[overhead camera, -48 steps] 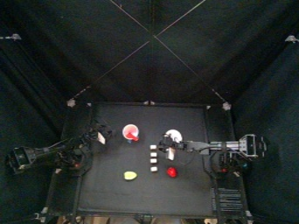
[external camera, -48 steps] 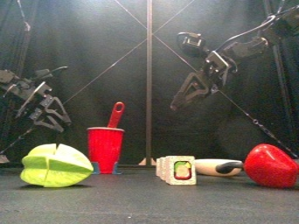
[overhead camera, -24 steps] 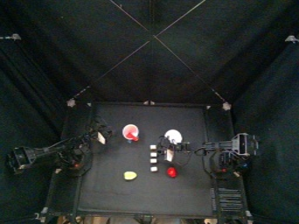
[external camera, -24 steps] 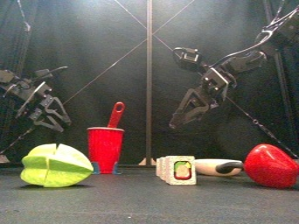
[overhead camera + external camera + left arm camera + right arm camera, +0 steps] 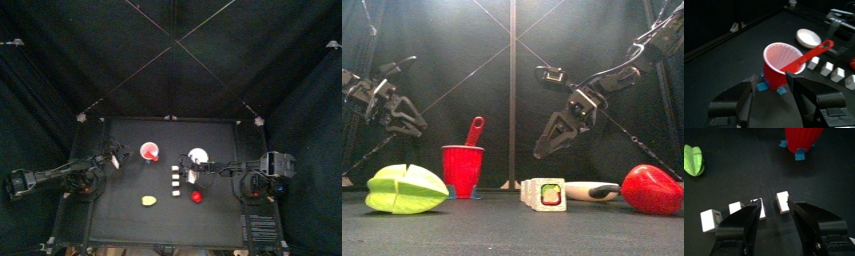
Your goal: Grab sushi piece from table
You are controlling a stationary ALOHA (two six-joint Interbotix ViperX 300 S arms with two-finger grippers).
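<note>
As the right hand (image 5: 776, 223) hangs above the row of sushi pieces (image 5: 751, 210) with its jaws spread apart and nothing between them, the step in hand appears to be the descent onto one piece; the four white blocks lie in a line on the black bench (image 5: 120, 200) near its middle, between the red cup (image 5: 462, 168) with its red spoon (image 5: 474, 131) and the red pepper (image 5: 652, 189), with a white bowl (image 5: 198, 156) just behind them. Done well, the hand should settle on the end piece (image 5: 783, 202) nearest its jaws, drop straight with one jaw on each side, and clench only once low enough to catch the flat faces, since neighbours lie just beside it and a skewed approach could nudge them. The left hand (image 5: 771, 92), released and empty, hovers to the left of the cup, well clear, and the green fruit (image 5: 405, 188) lies apart at the front
</note>
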